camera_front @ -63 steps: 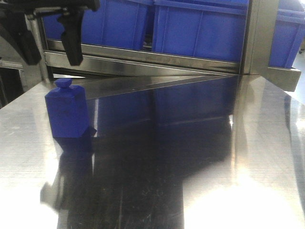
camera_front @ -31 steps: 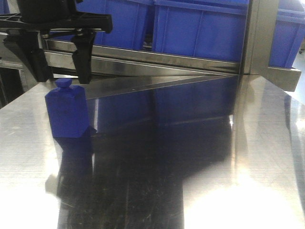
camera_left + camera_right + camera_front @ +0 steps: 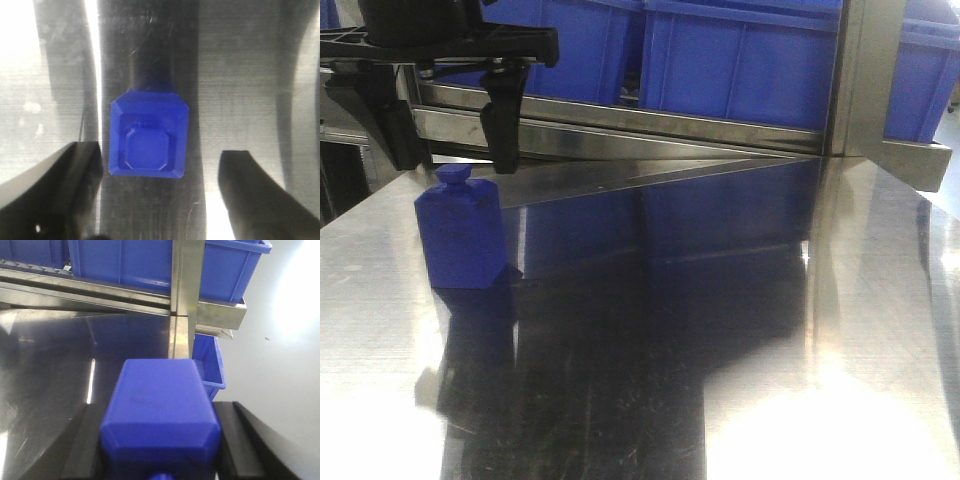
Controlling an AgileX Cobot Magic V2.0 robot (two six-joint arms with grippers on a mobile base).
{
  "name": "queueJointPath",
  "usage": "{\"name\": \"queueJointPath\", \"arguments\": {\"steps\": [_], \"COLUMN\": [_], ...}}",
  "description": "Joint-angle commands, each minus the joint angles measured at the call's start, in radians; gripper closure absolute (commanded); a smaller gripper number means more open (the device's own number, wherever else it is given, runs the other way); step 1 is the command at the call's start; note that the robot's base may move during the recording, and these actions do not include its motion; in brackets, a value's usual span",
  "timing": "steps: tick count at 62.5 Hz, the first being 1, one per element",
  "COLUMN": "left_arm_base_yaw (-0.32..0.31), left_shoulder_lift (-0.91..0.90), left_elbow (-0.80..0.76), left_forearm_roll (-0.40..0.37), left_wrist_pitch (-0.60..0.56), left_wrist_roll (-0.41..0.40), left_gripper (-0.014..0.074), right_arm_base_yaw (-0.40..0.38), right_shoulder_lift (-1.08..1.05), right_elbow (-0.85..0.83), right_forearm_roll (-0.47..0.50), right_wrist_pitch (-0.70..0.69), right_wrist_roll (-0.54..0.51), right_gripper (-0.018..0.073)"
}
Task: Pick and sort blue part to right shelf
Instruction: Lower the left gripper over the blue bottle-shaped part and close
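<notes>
In the right wrist view my right gripper is shut on the blue part, a boxy block with bevelled shoulders, its nub towards the camera. The right shelf stands ahead across the steel table, its front rail under blue bins. A second blue block with a knob cap stands upright on the table at the left. My left gripper hangs open just above this block. From above, the block sits between the two black fingers, touching neither.
The shiny steel table reaches to the shelf's rail. A steel upright post splits the shelf front. A small blue bin hangs lower at the table's right edge, beside the post.
My left gripper has come down over the knobbed blue block and shifted slightly right. That block has not moved.
</notes>
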Motion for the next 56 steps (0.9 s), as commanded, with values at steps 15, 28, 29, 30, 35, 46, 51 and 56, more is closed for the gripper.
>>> {"name": "queueJointPath", "arguments": {"steps": [15, 28, 29, 30, 35, 46, 51, 56], "left_arm_base_yaw": [0.005, 0.009, 0.009, 0.009, 0.009, 0.009, 0.009, 0.009], "left_shoulder_lift": [-0.042, -0.040, -0.040, -0.040, -0.038, -0.010, 0.005, 0.018], "left_elbow": [-0.031, -0.031, -0.031, -0.031, -0.031, -0.031, -0.031, -0.031], "left_forearm_roll": [0.036, 0.041, 0.041, 0.041, 0.037, 0.025, 0.021, 0.021], "left_wrist_pitch": [-0.011, -0.019, -0.019, -0.019, -0.019, -0.019, -0.016, -0.014], "left_wrist_roll": [-0.013, -0.013, -0.013, -0.013, -0.013, -0.013, -0.013, -0.013], "left_gripper": [0.0039, 0.0039, 0.0039, 0.0039, 0.0039, 0.0039, 0.0039, 0.0039], "right_arm_base_yaw": [-0.004, -0.004, -0.004, -0.004, -0.004, -0.004, -0.004, -0.004], "right_shoulder_lift": [0.002, 0.002, 0.002, 0.002, 0.002, 0.002, 0.002, 0.002], "right_elbow": [-0.028, -0.028, -0.028, -0.028, -0.028, -0.028, -0.028, -0.028], "right_forearm_roll": [0.003, 0.003, 0.003, 0.003, 0.003, 0.003, 0.003, 0.003], "right_wrist_pitch": [-0.089, -0.089, -0.089, -0.089, -0.089, -0.089, -0.089, -0.089], "right_wrist_roll": [-0.008, -0.008, -0.008, -0.008, -0.008, -0.008, -0.008, -0.008], "right_gripper": [0.0177, 0.0177, 0.0177, 0.0177, 0.0177, 0.0177, 0.0177, 0.0177]}}
